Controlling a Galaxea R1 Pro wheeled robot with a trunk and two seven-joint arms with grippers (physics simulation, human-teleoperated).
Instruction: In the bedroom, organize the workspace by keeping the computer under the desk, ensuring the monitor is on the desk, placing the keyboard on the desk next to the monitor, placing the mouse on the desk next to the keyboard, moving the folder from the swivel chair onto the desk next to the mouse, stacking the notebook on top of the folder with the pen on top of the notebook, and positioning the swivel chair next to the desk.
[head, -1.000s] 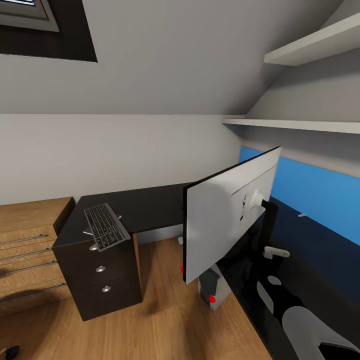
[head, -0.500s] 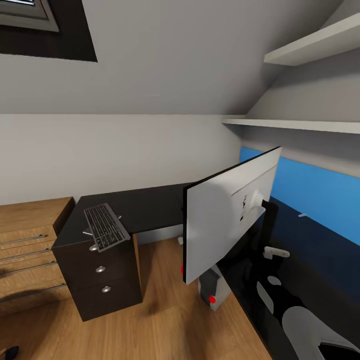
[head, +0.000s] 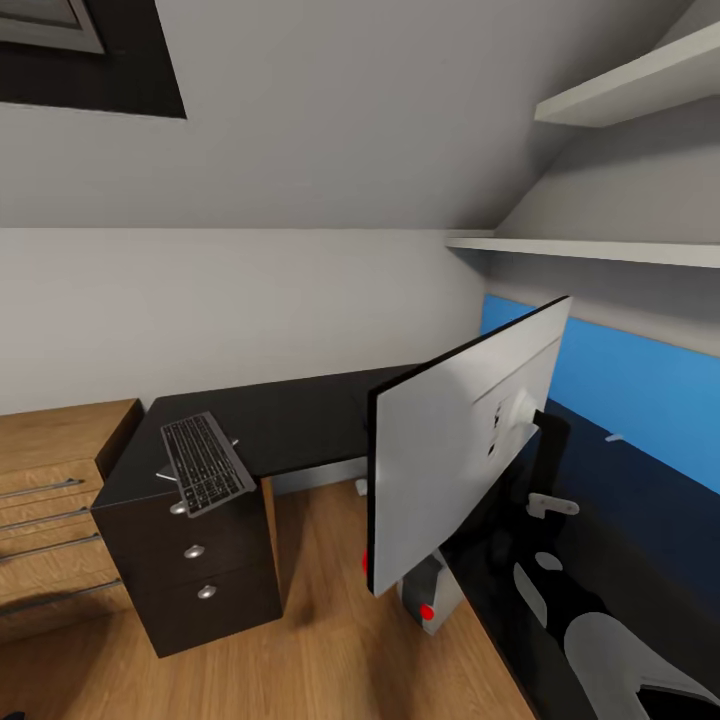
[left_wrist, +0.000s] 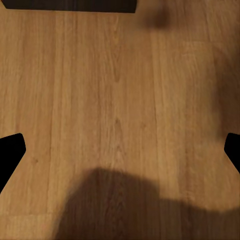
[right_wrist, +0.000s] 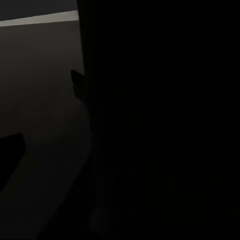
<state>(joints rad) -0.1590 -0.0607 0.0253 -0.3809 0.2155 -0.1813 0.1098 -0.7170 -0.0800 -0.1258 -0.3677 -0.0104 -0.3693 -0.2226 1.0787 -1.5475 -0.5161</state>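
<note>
The keyboard (head: 205, 463) lay at the end of the desk (head: 300, 420) over the drawer unit (head: 195, 560), its near end overhanging the edge, w/ bare wood floor (head: 330, 640) open between that unit and the other desk wing, where the monitor (head: 455, 440) stood, silver-white back toward the room, and the computer (head: 430, 590) sat low beneath it. The left wrist cam looked at plank floor, the left gripper (left_wrist: 120, 152) spread wide, dark fingertips (left_wrist: 10, 152) at either side of the view and nothing between. The right wrist cam was nearly black, prob. close against a dark surface; I couldn't tell that claw's state.
</note>
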